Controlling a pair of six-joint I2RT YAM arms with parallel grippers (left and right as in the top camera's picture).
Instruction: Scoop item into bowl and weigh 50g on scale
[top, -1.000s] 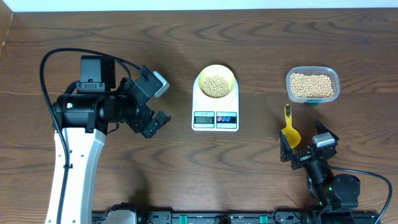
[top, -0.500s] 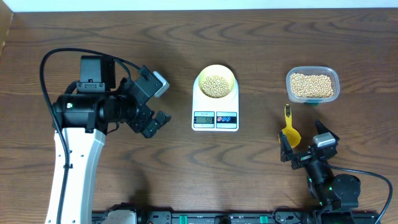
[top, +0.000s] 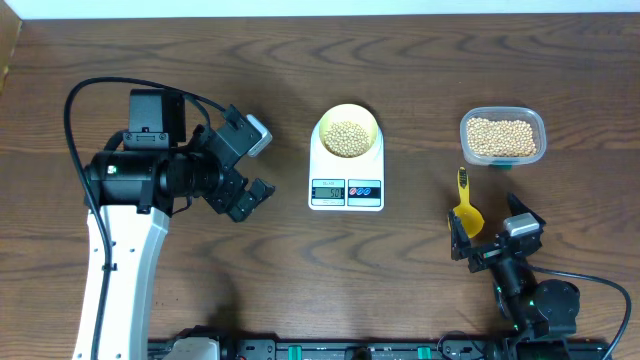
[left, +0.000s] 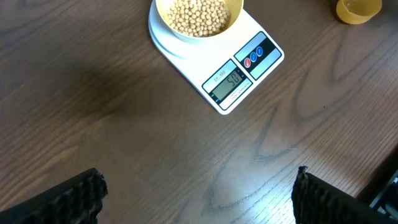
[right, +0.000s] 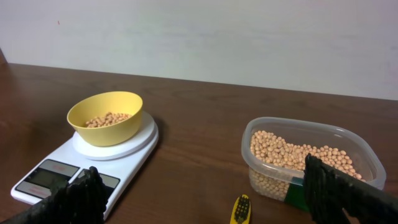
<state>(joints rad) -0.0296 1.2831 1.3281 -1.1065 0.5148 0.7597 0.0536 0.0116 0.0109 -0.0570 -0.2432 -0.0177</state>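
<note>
Overhead view is showing the pale-yellow bowl, holding soybeans, sitting on the white scale at the middle of the table. Toward the right edge, the clear tub of beans is standing, the yellow scoop lying between it and the right gripper. That claw and the left gripper are hanging released, grasping nothing, apart from the scale.

A dark brown table with swirling wood grain fills nearly everything seen from above. Along its 12 o'clock edge runs a narrow pale strip. At about 10 o'clock a tan sliver pokes in at the corner; I cannot tell what it is. Behind the table's far edge stands a plain off-white wall, evenly lit. The light is soft, leaving only a blurred shadow on the wood.
</note>
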